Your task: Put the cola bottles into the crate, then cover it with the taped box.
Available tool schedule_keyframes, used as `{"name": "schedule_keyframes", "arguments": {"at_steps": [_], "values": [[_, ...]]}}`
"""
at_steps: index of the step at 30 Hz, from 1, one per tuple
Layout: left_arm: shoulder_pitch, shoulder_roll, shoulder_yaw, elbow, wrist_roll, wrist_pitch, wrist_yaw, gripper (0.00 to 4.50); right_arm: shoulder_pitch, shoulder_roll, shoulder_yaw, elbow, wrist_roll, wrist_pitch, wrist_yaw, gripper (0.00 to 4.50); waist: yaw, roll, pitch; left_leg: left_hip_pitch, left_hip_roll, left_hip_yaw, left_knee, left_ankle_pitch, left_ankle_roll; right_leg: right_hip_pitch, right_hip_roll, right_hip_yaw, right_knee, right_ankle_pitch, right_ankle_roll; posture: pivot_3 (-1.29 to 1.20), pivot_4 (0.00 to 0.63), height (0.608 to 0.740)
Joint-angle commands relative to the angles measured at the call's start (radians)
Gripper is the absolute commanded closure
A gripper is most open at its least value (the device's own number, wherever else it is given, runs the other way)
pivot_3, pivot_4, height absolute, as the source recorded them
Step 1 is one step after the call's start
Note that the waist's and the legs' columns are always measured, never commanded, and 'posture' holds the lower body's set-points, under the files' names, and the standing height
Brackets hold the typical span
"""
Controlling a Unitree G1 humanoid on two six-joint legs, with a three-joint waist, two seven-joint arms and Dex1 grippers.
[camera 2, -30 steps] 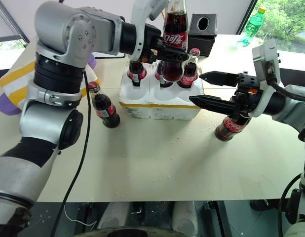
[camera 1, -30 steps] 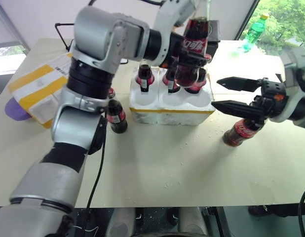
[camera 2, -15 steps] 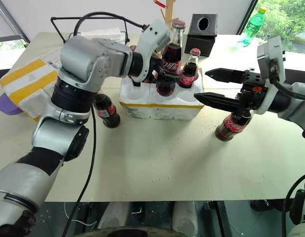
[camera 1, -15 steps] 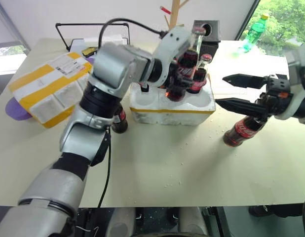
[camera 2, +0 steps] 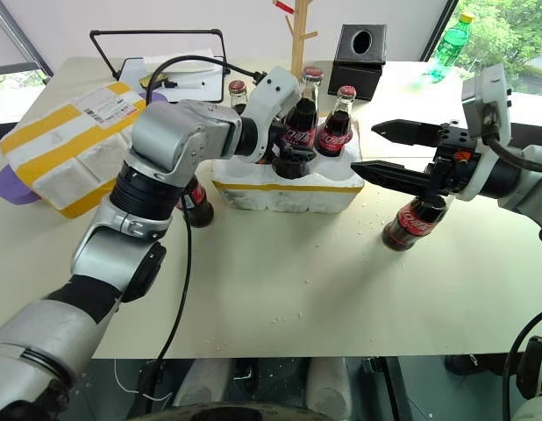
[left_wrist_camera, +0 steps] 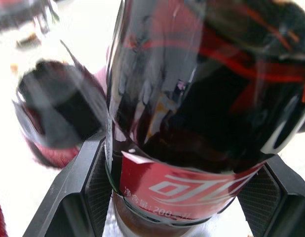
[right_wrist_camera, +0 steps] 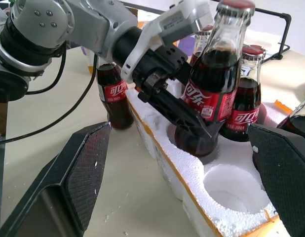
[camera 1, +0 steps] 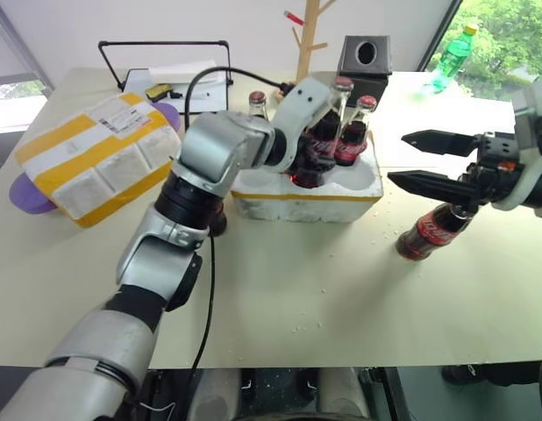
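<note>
Left gripper (right_wrist_camera: 184, 116) lowered clamped cola bottle (right_wrist_camera: 209, 94) into front-middle well of crate (camera 2: 288, 189); fourth bottle nearly seated. Right gripper (camera 1: 429, 160) spread wide, empty, above bottle (camera 1: 431, 232) near worktop's right edge.

Glass, foam and tape on a matt tabletop

I see glossy dark glass on the cola bottles (right_wrist_camera: 211, 98), with smooth red labels and red caps; the crate (camera 2: 288, 189) is rough, crumbly white foam edged in shiny yellow tape. The taped box (camera 1: 96, 162) at far left shows foam, glossy yellow bands and paper labels. The table (camera 1: 341, 298) looks matt and pale; my arm shells look like brushed silver metal, the fingers (right_wrist_camera: 83, 168) matt black.
</note>
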Motion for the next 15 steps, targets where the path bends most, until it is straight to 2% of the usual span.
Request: {"name": "schedule_keyframes", "arguments": {"at_steps": [1,2,3,5,15], "values": [[-0.026,-0.008,0.013,-0.072,-0.003,-0.008,0.000,1.68,-0.022,-0.022,-0.035,-0.005,0.001,-0.020,0.002,0.00,0.000,0.000,0.000,0.000,0.000,0.000,0.000,0.000,0.000,0.000,0.000,0.000,0.000,0.000,0.000,0.00,0.150,0.740],[-0.025,-0.009,0.016,-0.073,-0.004,-0.005,0.002,1.68,-0.023,-0.021,-0.035,-0.004,0.000,-0.020,0.001,0.00,0.000,0.000,0.000,0.000,0.000,0.000,0.000,0.000,0.000,0.000,0.000,0.000,0.000,0.000,0.000,0.00,0.150,0.740],[-0.027,-0.011,0.020,-0.072,-0.005,-0.004,0.002,0.63,-0.025,-0.020,-0.033,-0.003,-0.001,-0.020,0.000,0.00,-0.001,0.000,0.000,0.000,0.000,0.000,0.000,0.000,0.000,0.000,0.000,0.000,0.000,0.000,0.000,0.00,0.150,0.740],[-0.034,-0.011,0.026,-0.064,-0.004,-0.008,0.001,0.05,-0.034,-0.016,-0.029,0.002,0.000,-0.020,-0.003,0.00,-0.001,0.000,0.000,0.000,0.000,0.000,0.000,0.000,0.000,0.000,0.000,0.000,0.000,0.000,0.000,0.00,0.150,0.740],[-0.146,0.019,0.092,-0.019,-0.033,0.008,-0.040,0.05,-0.042,-0.009,-0.021,0.019,-0.009,-0.026,-0.002,0.00,-0.001,0.000,0.000,0.000,0.000,0.000,0.001,0.000,0.000,0.000,0.000,0.000,0.000,0.000,0.000,0.00,0.150,0.740]]}}
